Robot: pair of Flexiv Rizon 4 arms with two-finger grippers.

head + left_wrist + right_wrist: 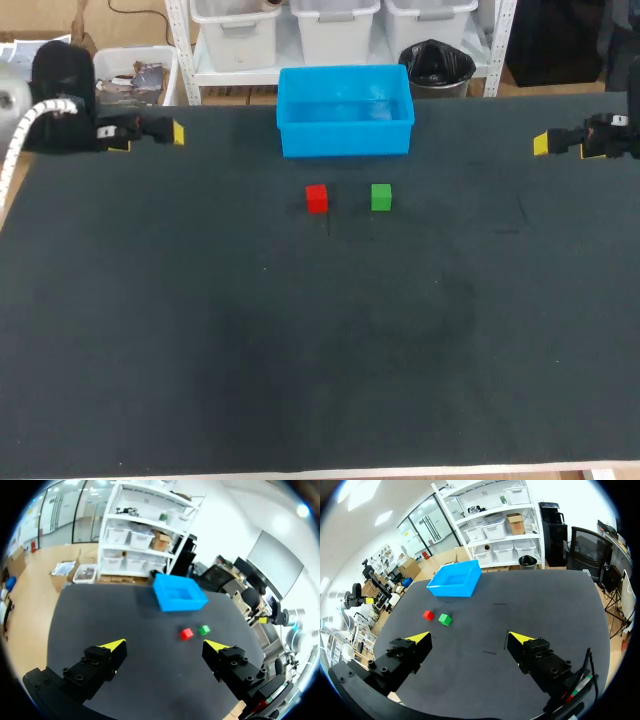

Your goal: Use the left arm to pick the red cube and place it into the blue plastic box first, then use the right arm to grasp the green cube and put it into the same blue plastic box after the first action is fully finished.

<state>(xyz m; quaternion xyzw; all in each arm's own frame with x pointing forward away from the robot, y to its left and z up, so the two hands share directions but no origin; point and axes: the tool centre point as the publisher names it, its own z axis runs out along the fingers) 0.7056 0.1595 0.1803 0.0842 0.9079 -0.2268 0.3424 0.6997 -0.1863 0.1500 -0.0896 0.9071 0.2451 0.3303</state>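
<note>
The work surface is a table [200,350] covered in dark matting, and nothing of the task lies on its near half.

Past the middle, the red cube [317,198] and the green cube [381,197] are set side by side, close together but apart. The red cube is on the left and the green on the right. Each cube is thus placed on the side of the arm assigned to it, so the arms need not cross during pickup. Both cubes rest flat on the matting, and neither is touched by a finger.

Just beyond the cubes, the blue plastic box [345,140] is positioned at the far edge, centred between the arms. Its open top faces upward, and no cube is seen inside it. From this, the task is judged not yet begun, and the red cube is to be handled first.

The left gripper [165,645] is held at the far left of the table and the right gripper [469,638] at the far right, both well apart from the cubes and roughly level with the box. On each, the fingers are spread wide with nothing between them. This stand-off is judged to give either arm an unobstructed approach.
</note>
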